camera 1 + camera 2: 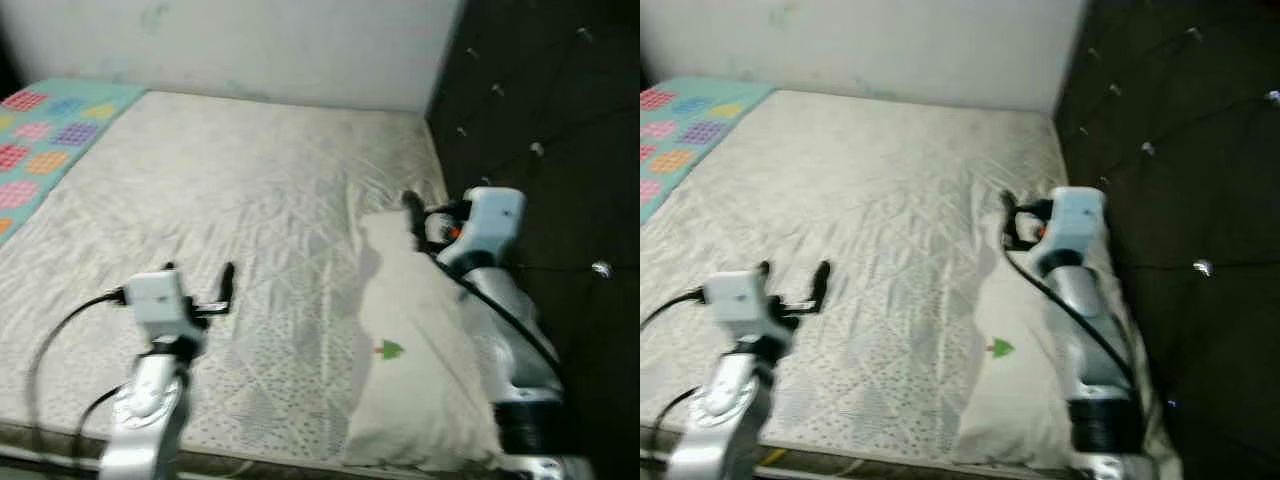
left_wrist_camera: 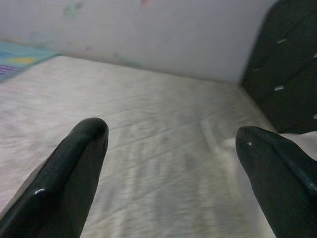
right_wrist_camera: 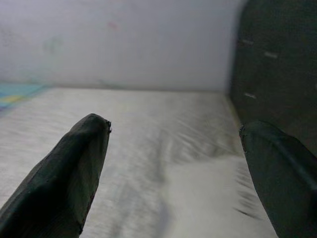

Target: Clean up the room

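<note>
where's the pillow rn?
The pillow lies on the bed's near right corner, beside the dark headboard, under the right arm, whose right gripper hovers open over its far end.

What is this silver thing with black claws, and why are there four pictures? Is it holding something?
It's a robot tidying a room. Two pictures come from its head, looking down at a bed. Two come from cameras on its wrists, looking along its black fingers. The left hand and right hand both hover open over the bed and hold nothing. A white pillow with a small green mark lies under the right arm, by the dark headboard. A colourful blanket lies at the far left.
</note>
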Robot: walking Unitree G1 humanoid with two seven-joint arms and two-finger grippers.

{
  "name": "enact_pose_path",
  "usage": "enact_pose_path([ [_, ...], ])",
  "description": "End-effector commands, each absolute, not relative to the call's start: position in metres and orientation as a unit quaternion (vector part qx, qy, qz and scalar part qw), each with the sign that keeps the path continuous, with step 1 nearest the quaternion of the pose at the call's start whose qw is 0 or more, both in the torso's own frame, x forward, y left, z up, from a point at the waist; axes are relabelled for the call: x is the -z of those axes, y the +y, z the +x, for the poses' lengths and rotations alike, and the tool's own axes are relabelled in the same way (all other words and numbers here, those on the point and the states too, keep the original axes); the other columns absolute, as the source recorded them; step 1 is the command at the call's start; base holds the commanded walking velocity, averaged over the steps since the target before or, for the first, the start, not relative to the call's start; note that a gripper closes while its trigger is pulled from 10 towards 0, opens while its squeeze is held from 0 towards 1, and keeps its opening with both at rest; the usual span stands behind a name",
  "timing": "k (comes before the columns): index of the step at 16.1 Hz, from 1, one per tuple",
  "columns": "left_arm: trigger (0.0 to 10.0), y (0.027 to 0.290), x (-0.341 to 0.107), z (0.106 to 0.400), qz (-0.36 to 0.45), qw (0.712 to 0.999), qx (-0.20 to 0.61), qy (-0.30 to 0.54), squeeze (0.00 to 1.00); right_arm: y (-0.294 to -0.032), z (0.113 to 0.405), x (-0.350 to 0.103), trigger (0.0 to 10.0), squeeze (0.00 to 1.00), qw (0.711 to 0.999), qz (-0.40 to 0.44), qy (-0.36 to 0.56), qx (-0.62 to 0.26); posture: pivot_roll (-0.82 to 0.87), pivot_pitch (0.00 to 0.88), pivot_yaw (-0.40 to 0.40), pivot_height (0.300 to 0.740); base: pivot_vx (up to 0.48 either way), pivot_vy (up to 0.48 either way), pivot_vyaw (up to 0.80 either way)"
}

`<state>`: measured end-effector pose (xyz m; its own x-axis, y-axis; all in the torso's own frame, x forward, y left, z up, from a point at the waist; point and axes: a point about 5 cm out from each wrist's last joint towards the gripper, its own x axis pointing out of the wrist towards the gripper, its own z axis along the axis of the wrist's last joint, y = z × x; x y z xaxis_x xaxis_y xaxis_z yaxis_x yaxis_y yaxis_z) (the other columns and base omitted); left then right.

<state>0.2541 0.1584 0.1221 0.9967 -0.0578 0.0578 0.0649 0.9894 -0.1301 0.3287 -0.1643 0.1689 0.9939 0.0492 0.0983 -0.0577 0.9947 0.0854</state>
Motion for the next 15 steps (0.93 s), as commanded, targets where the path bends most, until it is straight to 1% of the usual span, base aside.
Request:
enact_pose_path([
  [1, 10.0, 0.1591, -0.1198, 0.2530, -0.063, 0.997, 0.032, -0.019, 0.00, -0.1646, 0.3285, -0.1714, 10.0, 0.00, 0.997, 0.043, -0.053, -0.026, 0.02, 0.000, -0.023, 0.740, 0.000, 0.000, 0.00],
  [2, 10.0, 0.1593, -0.1199, 0.2532, -0.063, 0.997, 0.033, -0.019, 0.00, -0.1644, 0.3287, -0.1702, 10.0, 0.00, 0.998, 0.045, -0.048, -0.024, 0.02, 0.000, -0.023, 0.740, 0.000, 0.000, 0.00],
  [3, 10.0, 0.1597, -0.1198, 0.2533, -0.064, 0.997, 0.033, -0.019, 0.00, -0.1638, 0.3288, -0.1699, 10.0, 0.00, 0.998, 0.044, -0.047, -0.026, 0.02, 0.000, -0.023, 0.740, 0.000, 0.000, -0.59],
  [6, 10.0, 0.1596, -0.1192, 0.2528, -0.067, 0.997, 0.032, -0.017, 0.00, -0.1636, 0.3293, -0.1702, 10.0, 0.00, 0.997, 0.044, -0.048, -0.028, 0.02, 0.000, -0.024, 0.740, 0.000, 0.000, -0.80],
  [11, 10.0, 0.1581, -0.1210, 0.2527, -0.075, 0.996, 0.038, -0.020, 0.00, -0.1631, 0.3297, -0.1699, 10.0, 0.00, 0.997, 0.044, -0.048, -0.030, 0.02, 0.000, -0.024, 0.740, 0.000, 0.000, 0.00],
  [15, 10.0, 0.1576, -0.1207, 0.2522, -0.076, 0.996, 0.039, -0.020, 0.00, -0.1612, 0.3287, -0.1689, 10.0, 0.00, 0.997, 0.045, -0.047, -0.036, 0.02, 0.000, -0.026, 0.740, 0.000, 0.000, -0.42],
])
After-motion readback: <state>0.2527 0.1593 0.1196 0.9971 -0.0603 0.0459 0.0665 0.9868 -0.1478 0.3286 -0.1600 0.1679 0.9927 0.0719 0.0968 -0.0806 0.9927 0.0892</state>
